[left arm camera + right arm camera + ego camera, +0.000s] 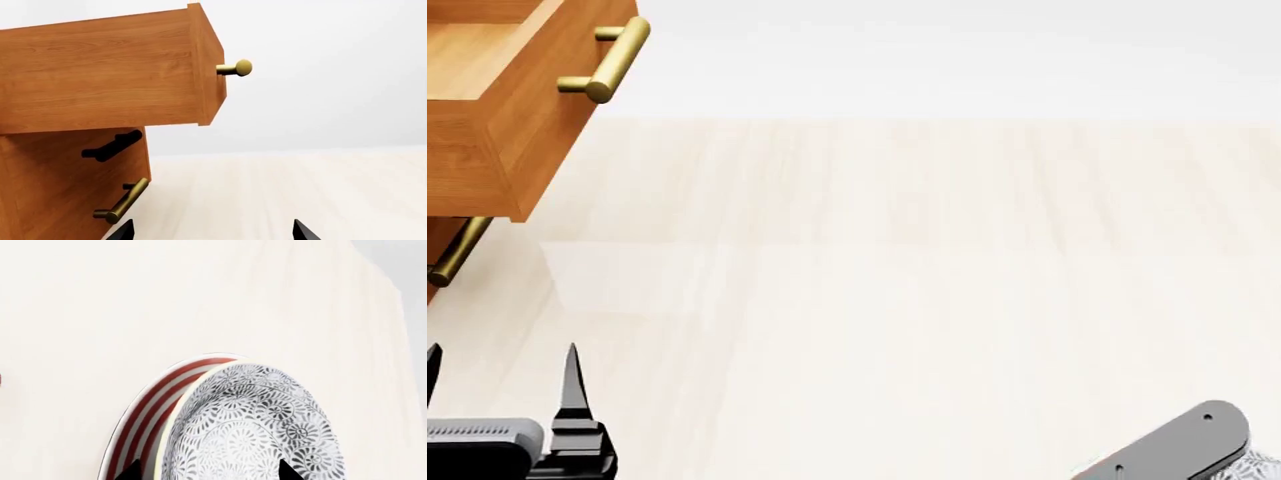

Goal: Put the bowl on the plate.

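a wooden cabinet [73, 165] is seen in the left wrist view, with an open drawer [107, 70] projecting above its lower fronts. the drawer front carries a brass handle [235, 68], seen end-on; below the drawer a black handle [112, 145] and a second brass bar handle [123, 201] are fixed to the cabinet. the pale wooden tabletop [934, 300] extends away from the cabinet, and only the edge of the bowl is seen over the stretch shown in the head view. in that view the drawer interior is only partly shown, and no contents can be made out.

the left gripper [212, 231] is shown near the cabinet with its two dark fingertips well apart and nothing between them. in the head view only a grey part of the right arm [1174, 445] is visible, well apart from the cabinet.

in the right wrist view the bowl [250, 425], patterned grey and white, is seen over the plate [143, 415], whose red rings show beside the bowl's pale rim; whether the bowl rests on the plate cannot be told. the right gripper [208, 471] is shown with its tips spread to either side of the bowl's left rim; whether they touch it cannot be told.
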